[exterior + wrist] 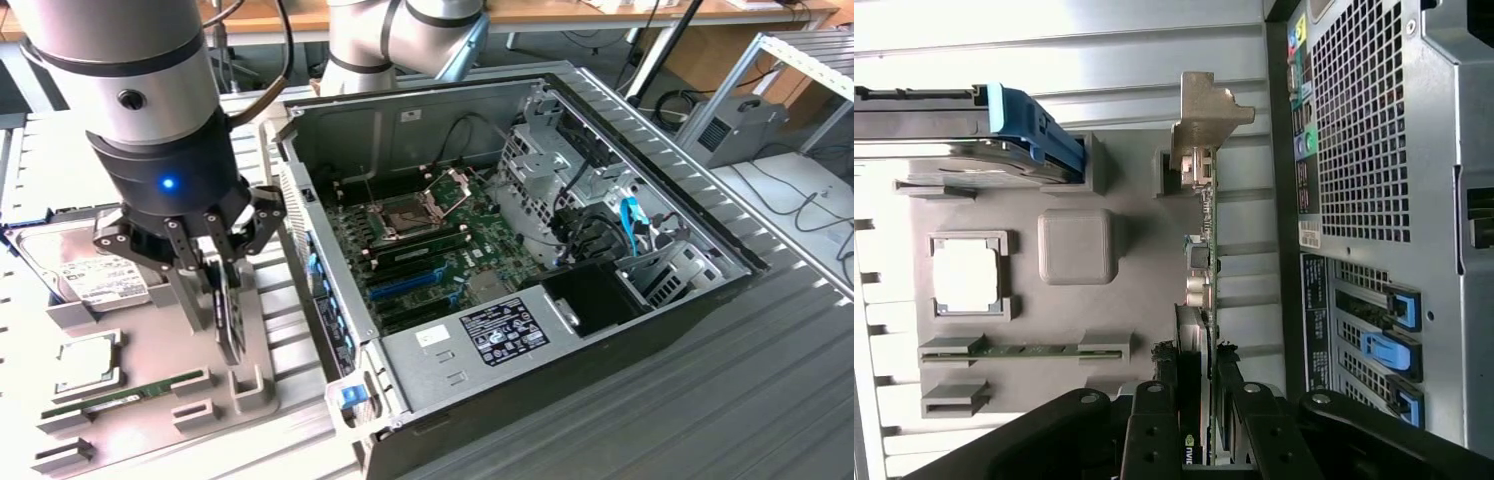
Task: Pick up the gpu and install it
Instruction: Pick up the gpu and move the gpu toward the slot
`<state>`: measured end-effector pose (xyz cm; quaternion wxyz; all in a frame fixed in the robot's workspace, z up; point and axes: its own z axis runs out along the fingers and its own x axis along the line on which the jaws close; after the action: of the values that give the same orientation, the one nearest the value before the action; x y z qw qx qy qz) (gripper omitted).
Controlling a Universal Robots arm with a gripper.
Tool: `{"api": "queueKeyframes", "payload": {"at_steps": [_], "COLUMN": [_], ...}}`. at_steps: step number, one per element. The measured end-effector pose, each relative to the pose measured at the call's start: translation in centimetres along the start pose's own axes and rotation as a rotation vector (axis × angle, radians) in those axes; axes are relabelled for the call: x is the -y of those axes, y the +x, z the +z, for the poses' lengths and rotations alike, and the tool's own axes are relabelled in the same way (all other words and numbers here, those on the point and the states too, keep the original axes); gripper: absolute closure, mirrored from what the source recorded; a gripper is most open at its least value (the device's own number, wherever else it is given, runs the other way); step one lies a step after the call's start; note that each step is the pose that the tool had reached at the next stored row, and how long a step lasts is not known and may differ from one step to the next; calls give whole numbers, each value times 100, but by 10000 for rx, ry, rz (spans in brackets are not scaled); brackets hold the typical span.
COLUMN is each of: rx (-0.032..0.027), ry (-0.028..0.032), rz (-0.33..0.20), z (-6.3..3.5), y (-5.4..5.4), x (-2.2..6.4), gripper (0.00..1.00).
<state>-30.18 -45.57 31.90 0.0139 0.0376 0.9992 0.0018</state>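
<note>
Black linked fingers of the gripper (1194, 435) are closing in on both flat faces of the gpu (1204, 250), a thin black card standing on its edge, and they appear to be clamping it rather than merely flanking it. Gripping the broad faces is probably giving the pads the most surface and keeping the card from twisting.

That card is sitting over the pale grey plastic fixture tray (1144, 310), just beside the perforated rear panel of the open black desktop computer case (561, 330). Whether its lower edge is resting in the tray's slotted blocks or hanging just clear of them, I cannot tell.

Its long axis is lying level, roughly parallel to that rear panel. The bent silver metal end bracket (1204, 110) is pointing toward the tray's end where the silver labelled hard drive in its blue-handled carrier (964, 125) is lying, away from the narrow green RAM stick (1024, 351). Standing the card on edge is likely keeping its connector edge facing downward, ready for the long blue expansion slot (400, 285) on the green motherboard (447, 235).
</note>
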Motion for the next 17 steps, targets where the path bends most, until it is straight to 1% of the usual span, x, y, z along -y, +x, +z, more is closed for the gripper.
{"api": "queueKeyframes", "payload": {"at_steps": [17], "rx": [0], "ry": [-1], "rz": [0], "z": [-113], "y": [-3], "x": [-1], "gripper": [74]}}
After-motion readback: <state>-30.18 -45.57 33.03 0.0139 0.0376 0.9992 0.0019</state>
